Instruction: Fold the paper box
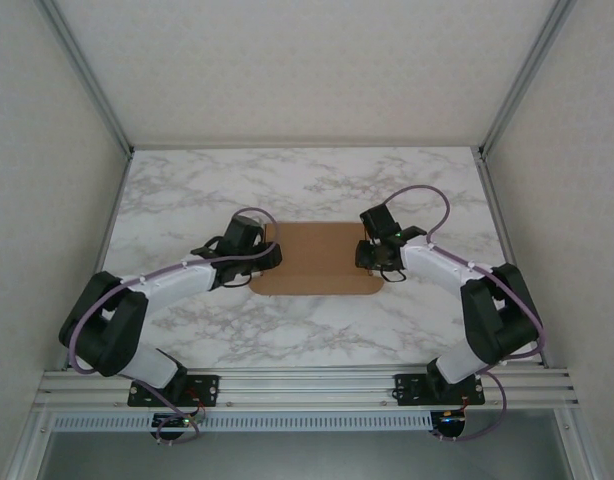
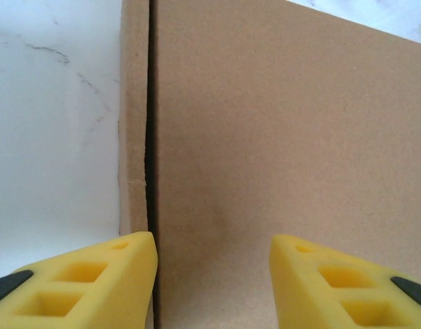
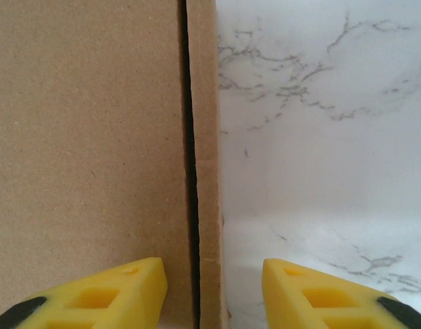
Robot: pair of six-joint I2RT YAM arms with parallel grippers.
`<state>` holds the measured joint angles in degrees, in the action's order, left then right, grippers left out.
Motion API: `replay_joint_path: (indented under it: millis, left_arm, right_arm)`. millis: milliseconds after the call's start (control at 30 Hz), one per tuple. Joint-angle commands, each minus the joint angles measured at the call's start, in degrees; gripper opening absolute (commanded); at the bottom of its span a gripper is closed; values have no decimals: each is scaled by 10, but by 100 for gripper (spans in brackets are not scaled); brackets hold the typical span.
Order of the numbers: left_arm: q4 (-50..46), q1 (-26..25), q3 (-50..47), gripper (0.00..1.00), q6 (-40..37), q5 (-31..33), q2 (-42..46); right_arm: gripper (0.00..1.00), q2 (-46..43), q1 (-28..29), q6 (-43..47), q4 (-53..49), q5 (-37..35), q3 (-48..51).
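Note:
The paper box (image 1: 315, 258) lies closed and flat in the middle of the marble table, plain brown cardboard with rounded near corners. My left gripper (image 1: 264, 250) hovers over its left edge, and in the left wrist view its yellow fingers (image 2: 121, 274) stand apart over the lid (image 2: 286, 151) and the dark seam beside the side wall (image 2: 134, 123). My right gripper (image 1: 372, 255) is over the right edge. Its fingers (image 3: 313, 284) are spread either side of the box's right wall (image 3: 205, 137), with nothing gripped between them.
The white marble tabletop (image 1: 317, 185) extends around the box on all sides. Aluminium frame posts (image 1: 87, 75) and plain walls enclose the workspace. A metal rail (image 1: 307, 385) carrying both arm bases runs along the near edge.

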<state>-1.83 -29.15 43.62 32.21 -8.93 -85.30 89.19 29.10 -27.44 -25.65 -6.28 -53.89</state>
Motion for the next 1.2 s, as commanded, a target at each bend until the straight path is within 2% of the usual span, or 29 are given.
replay_joint_path:
  millis: [0,133,333,467,600,933,1167]
  left_arm:
    - [-17,3,-34,48,16,15,-1]
    - [-26,4,-31,49,5,-1,32]
    - [-94,18,5,52,-39,10,44]
    - [-106,39,9,66,-48,10,26]
    - [-95,40,20,73,-44,-18,-6]
    - [-44,39,7,69,-19,-47,-85]
    - [-21,38,-4,67,4,-53,-100]
  right_arm:
    - [42,43,1,-1,-2,7,15]
    - [41,49,4,-1,-4,2,24]
    - [41,35,5,-3,-2,6,33]
    - [41,27,5,-2,1,11,40]
    - [41,20,5,-1,5,13,46]
    - [41,13,6,-3,15,24,50]
    - [41,11,6,-4,20,27,56]
